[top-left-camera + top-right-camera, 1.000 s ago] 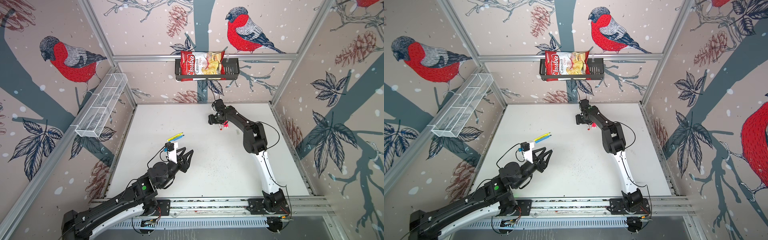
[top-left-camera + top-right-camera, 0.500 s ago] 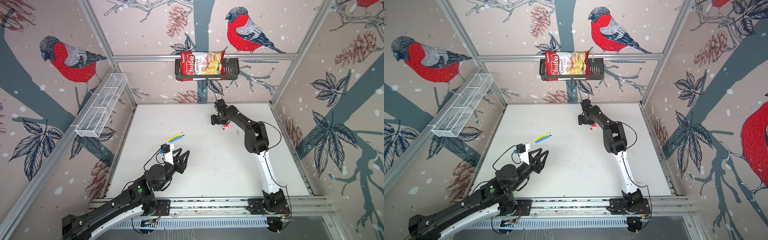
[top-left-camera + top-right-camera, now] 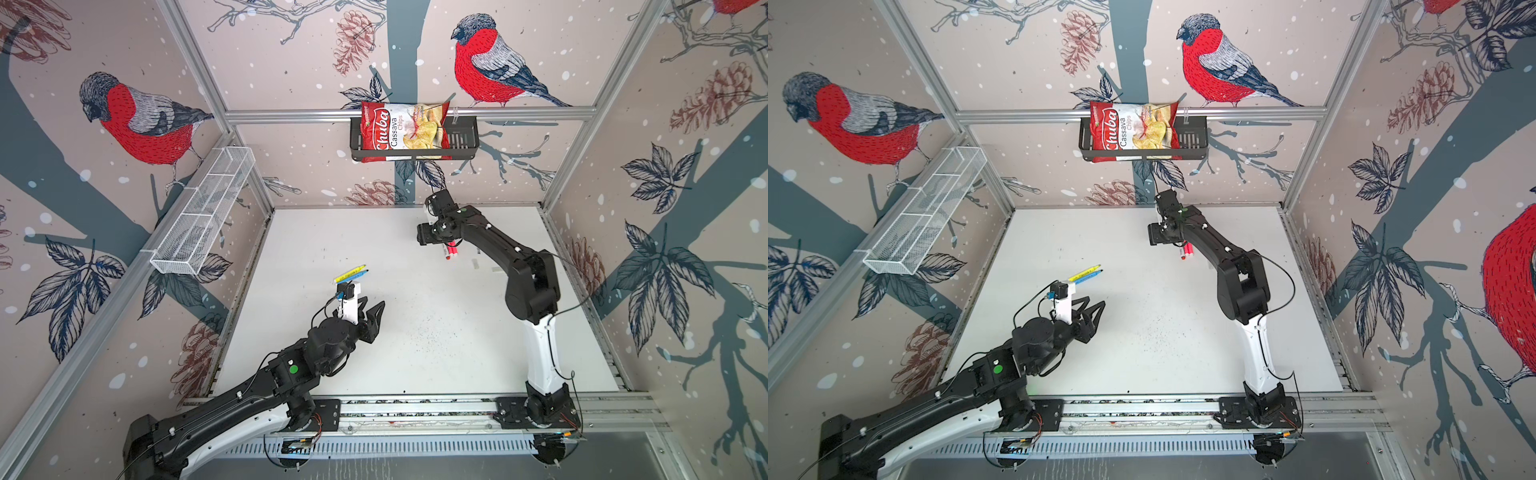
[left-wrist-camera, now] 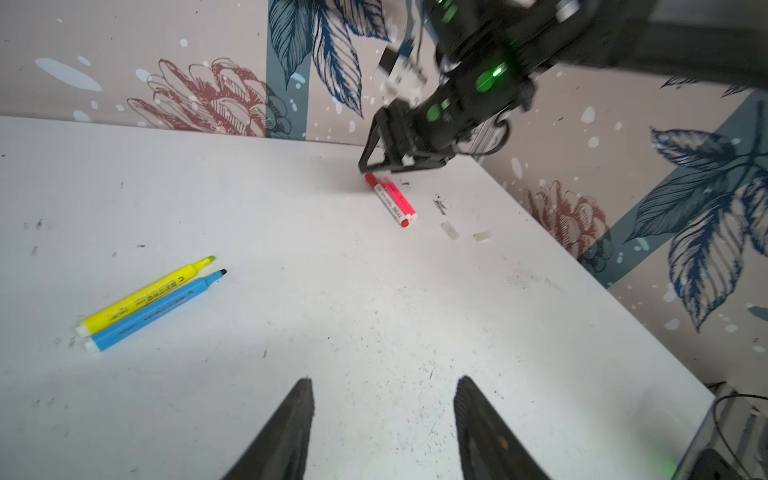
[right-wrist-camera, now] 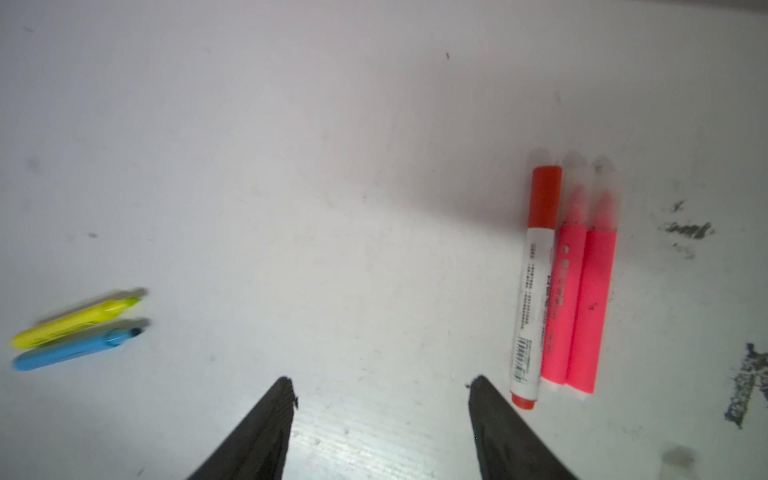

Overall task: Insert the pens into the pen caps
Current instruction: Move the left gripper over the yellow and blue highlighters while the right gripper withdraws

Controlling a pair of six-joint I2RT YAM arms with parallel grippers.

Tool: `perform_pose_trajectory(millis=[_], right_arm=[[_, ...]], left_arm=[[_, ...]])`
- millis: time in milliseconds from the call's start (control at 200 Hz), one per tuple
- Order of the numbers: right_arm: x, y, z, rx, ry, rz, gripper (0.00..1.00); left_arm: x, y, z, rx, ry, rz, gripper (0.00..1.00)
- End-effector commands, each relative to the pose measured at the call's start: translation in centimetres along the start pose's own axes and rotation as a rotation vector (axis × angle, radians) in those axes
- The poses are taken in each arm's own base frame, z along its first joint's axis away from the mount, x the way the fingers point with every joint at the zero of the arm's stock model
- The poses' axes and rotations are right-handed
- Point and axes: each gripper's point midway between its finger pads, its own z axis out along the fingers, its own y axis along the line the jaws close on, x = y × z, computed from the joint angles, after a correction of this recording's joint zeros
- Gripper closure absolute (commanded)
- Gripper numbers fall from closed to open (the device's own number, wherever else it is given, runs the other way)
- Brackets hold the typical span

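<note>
Bird-patterned walls enclose a white bench [image 3: 415, 340]. Left of centre in both top views, a yellow pen [image 3: 350, 272] and a blue pen [image 3: 357, 275] lie side by side, touching, both tips bare. At upper centre, three pens are laid together below the right end effector [image 5: 381, 378]. These are a white pen [image 5: 532, 299] with a red cap [image 5: 545, 195] fitted, and two pink pens [image 5: 582, 303] whose tips appear covered by clear caps. Two loose clear caps [image 4: 450, 230] rest just right of that group, near the right arm.

Both end effectors are parted with nothing between the jaws. The left end effector [image 4: 384, 379] is poised near the yellow and blue pair.

The pens are judged light, stiff and smooth, and liable to roll. Each should be gripped across the mid-barrel, with the tip left free. The loose caps are judged tiny and easily tipped, and they are hard to see against the bench. Each should be pinched across its sides, with the mouth kept clear.

A white mesh rack [image 3: 203, 216] is mounted on the wall at upper left; no contents can be made out. A black basket [image 3: 465, 141] at top centre holds a bag of chips [image 3: 403, 131].
</note>
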Motion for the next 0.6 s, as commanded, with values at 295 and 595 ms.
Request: perform_pose_trajectory(millis=[295, 595], right_arm=[[-0.4, 1.6, -14.1, -0.415, -0.427, 0.094, 0.01], [6.0, -2.8, -10.2, -0.546, -0.178, 0.411, 0.01]], left_arm=[[0.1, 6.9, 4.9, -0.141, 0.122, -0.145, 0.45], [0.4, 12.1, 7.7, -0.271, 0.194, -0.155, 0.46]])
